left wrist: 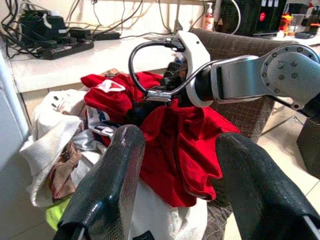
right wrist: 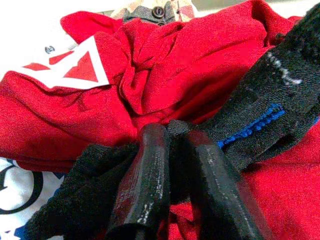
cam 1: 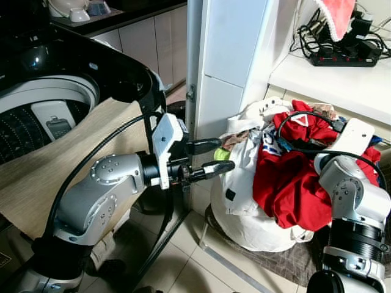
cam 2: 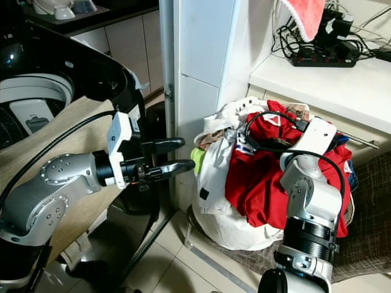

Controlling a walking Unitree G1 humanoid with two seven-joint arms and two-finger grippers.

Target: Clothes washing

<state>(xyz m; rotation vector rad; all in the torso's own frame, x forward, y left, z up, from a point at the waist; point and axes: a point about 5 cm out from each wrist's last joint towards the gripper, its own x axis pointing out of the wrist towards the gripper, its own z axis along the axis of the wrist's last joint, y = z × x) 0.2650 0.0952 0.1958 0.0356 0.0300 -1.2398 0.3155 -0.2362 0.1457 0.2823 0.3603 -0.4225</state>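
A white laundry bag (cam 1: 244,223) stands on a brown chair, heaped with clothes, and a red garment (cam 1: 292,183) lies on top. My right gripper (right wrist: 175,132) is down in the heap, shut on a black cloth with blue stitching (right wrist: 250,127) that rests on the red garment (right wrist: 165,65). My left gripper (cam 1: 221,155) hangs open and empty just left of the bag, between it and the washing machine (cam 1: 55,104). The machine's lid is up and its drum (cam 1: 15,131) shows. In the left wrist view, the right arm (left wrist: 250,75) reaches into the pile.
A white pillar (cam 1: 223,73) rises behind the left gripper. A beige wooden board stands in front of the washer. The shelf at the back right holds a power strip with cables (cam 1: 342,58), and a pink cloth (cam 1: 337,12) hangs above it. The chair's brown woven fabric shows right of the bag.
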